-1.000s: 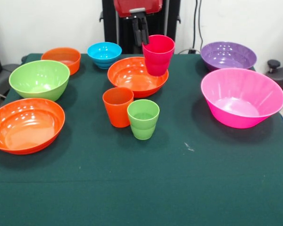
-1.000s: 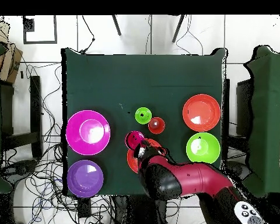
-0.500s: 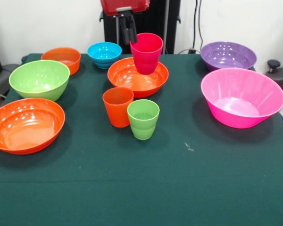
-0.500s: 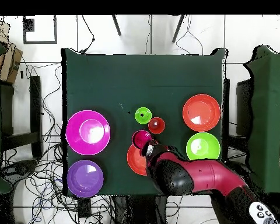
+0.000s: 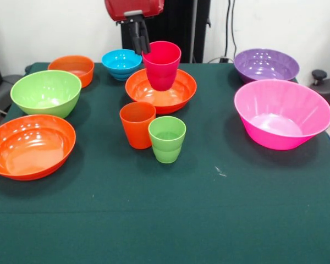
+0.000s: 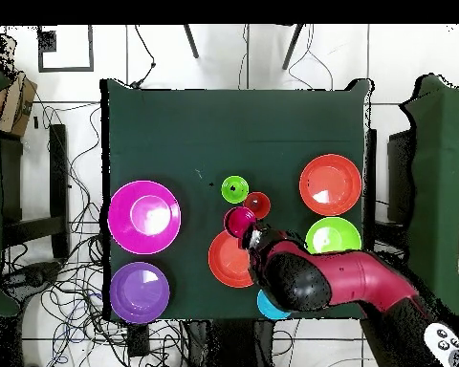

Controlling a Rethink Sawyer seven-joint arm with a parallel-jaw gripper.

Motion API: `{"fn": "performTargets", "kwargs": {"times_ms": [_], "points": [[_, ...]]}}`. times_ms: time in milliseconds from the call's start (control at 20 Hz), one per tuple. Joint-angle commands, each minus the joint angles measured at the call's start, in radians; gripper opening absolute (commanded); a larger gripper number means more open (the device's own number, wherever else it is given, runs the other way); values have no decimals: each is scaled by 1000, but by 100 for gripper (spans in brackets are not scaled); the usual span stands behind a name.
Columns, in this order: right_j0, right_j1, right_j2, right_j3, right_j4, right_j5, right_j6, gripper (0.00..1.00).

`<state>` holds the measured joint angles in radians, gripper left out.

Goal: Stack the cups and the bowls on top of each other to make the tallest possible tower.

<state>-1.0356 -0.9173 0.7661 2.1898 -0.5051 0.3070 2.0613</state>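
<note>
Your gripper (image 5: 139, 37) pinches the red cup (image 5: 161, 65) by its rim w/ jaws closed on the wall, holding it up between the orange bowl (image 5: 179, 93) and the orange cup, prob. to keep it clear.

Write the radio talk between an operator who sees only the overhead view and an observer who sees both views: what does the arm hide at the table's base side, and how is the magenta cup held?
Operator: The arm covers the table beside the green bowl. Is anything under it?
Observer: Yes. The front view shows a small orange bowl standing upright there, between the green bowl and the blue bowl.
Operator: How is the magenta cup held?
Observer: The gripper comes down from above and pinches the rim of the magenta cup on one side. The cup is upright, held up between the wide orange bowl and the orange cup.
</note>
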Motion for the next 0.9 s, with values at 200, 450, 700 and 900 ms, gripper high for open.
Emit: {"fn": "performTargets", "kwargs": {"times_ms": [200,450,700,900], "points": [[-2,71,114,-118,-92,197,-279,0],[8,117,122,-166,-104,256,-298,0],[20,148,146,-222,-129,284,-322,0],[19,182,157,-260,-146,318,-344,0]]}}
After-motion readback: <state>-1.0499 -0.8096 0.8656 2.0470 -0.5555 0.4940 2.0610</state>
